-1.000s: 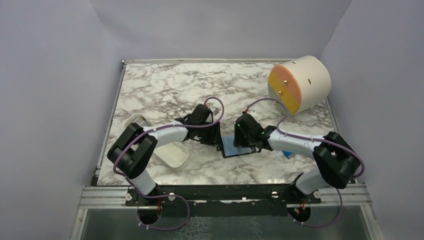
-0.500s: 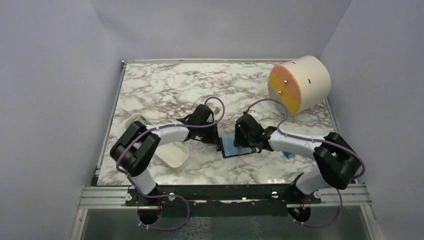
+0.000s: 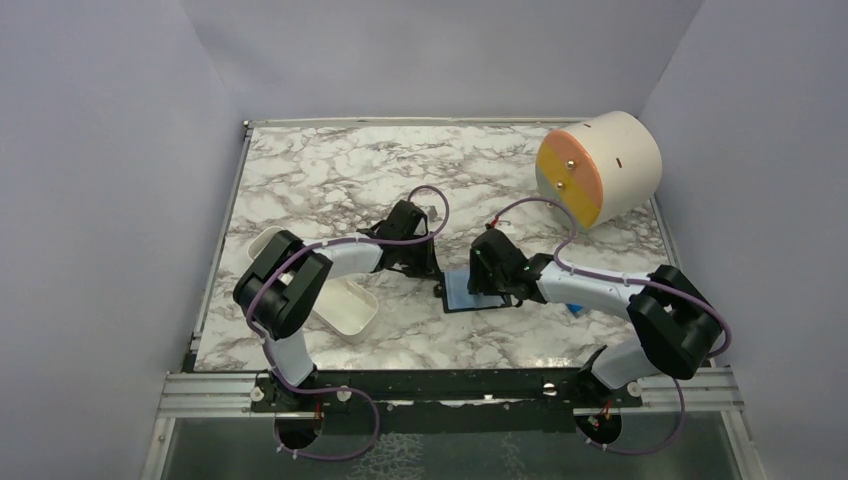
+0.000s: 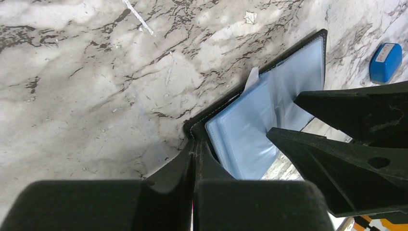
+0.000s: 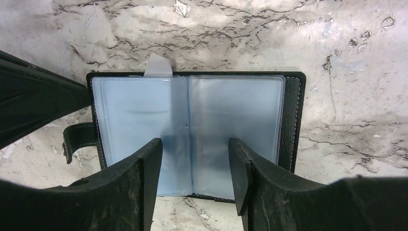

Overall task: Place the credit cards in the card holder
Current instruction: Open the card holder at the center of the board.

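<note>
Step in hand: by my reading, spreading the card holder and pinning it flat so its sleeves face up. No card is being carried.
Left claw: shut tight, finger against finger. Its tips meet at the holder's near corner rim. I cannot tell whether a sliver of the cover is nipped between them.
Right claw: spread wide and empty, with one finger on each side of the centre fold over the light blue pages. I cannot tell whether it presses on them or hovers.
Card holder: lies open on the marble table, right under the right claw and just ahead of the left claw's tips.
Credit cards: no dark card shows in any view. Only a pale tab juts from the holder's rim beyond the right claw's fingers.
Next move: probably one claw keeps the holder spread while the other goes for a card. A thin card lying flat calls for an edge grip, then an edge-on slide into a sleeve.
Change from a second ago: the left claw's jaws, then partly apart, are now closed, and the left arm's elbow has swung inward. The right claw and holder sit as before.
</note>
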You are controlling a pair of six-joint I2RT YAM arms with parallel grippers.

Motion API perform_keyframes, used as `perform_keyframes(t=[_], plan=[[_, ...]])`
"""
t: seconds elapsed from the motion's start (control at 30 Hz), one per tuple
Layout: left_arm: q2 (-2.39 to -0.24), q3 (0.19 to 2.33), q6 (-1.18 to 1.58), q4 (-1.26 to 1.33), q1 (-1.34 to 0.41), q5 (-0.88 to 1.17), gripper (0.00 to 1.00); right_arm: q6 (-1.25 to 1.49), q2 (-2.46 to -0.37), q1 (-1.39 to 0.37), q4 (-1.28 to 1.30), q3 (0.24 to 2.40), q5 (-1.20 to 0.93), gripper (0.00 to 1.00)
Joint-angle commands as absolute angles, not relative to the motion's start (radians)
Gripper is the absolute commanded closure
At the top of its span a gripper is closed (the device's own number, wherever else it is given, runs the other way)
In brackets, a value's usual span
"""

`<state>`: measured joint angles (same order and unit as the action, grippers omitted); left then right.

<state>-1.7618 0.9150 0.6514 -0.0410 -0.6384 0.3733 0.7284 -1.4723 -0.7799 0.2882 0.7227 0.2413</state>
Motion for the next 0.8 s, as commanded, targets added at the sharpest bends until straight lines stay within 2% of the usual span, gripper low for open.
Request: perform_keyframes(t=[0.0,0.2,0.6,0.63,0.77], plan=[[-1.771,0.936,0.625,-0.048,-0.634,0.357,1.0,0.678,-1.464,-0.787,0.309,0.736,0.239,0.46],[-1.77,0.955,0.627,-0.061,-0.632,0.372,1.0,0.602,-1.432,-0.787,0.308,0.762,0.202,0.42],[-1.775,0.997,0.635,-0.071,-0.626,0.357,1.0,0.534,-1.462,-0.786,0.282,0.804,0.13,0.49],[-1.762,0.99,0.64,-0.054,-0.623,0.375,0.96,0.535,-1.466,-0.787,0.277,0.801,0.127,0.49],[-1.723,0.987,0.652,-0.044,-0.6,0.375,0.68,0.539,-1.484,-0.787,0.27,0.79,0.13,0.49]])
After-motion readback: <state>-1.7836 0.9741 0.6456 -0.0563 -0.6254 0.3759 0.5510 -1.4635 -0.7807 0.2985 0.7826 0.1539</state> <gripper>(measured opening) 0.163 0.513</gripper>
